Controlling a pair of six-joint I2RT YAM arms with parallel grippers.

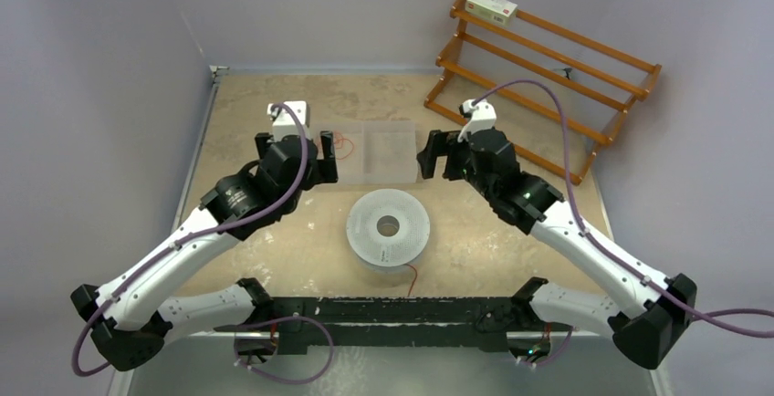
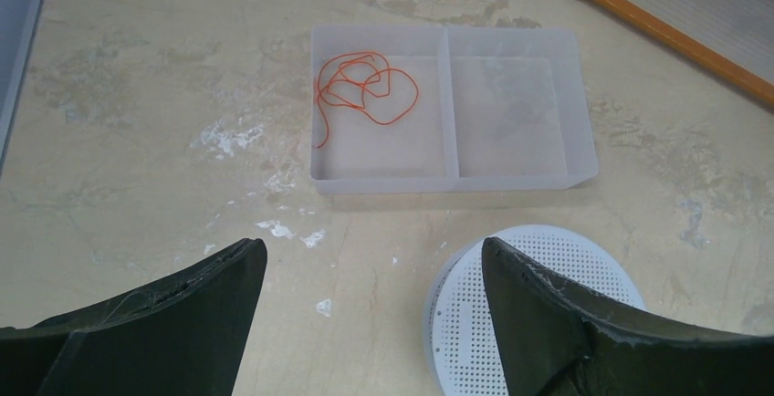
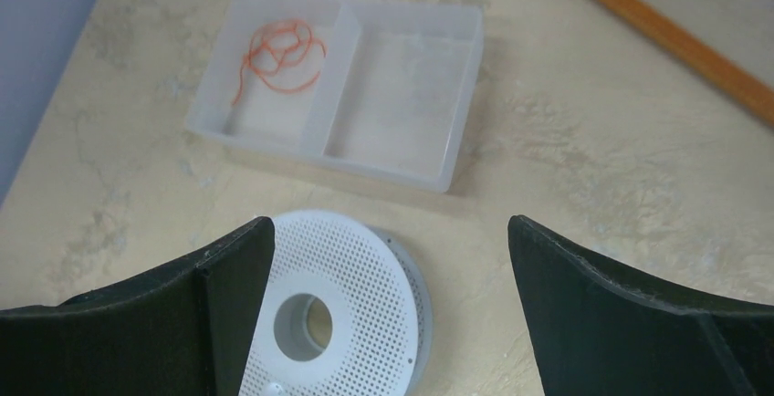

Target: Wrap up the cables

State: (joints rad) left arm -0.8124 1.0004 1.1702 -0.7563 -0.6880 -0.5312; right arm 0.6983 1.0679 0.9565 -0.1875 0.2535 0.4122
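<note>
A thin red-orange cable [image 2: 363,81] lies in loose tangled loops in the left compartment of a shallow, translucent plastic tray [image 2: 450,104], a rectangle split by one divider, far of centre on the mottled beige stone-look table [image 1: 475,232]. Just near of the tray sits a round white spool [image 3: 347,259], its flat face finely perforated around a smooth hub hole; a fine red strand [image 1: 413,277] curls at its near edge. The left gripper [image 2: 372,248] and right gripper [image 3: 385,230] hover either side of the tray, matte black fingers spread wide, grasping nothing. At far right leans a slatted orange wooden rack [image 1: 538,67] bearing a small box [image 1: 491,4]
</note>
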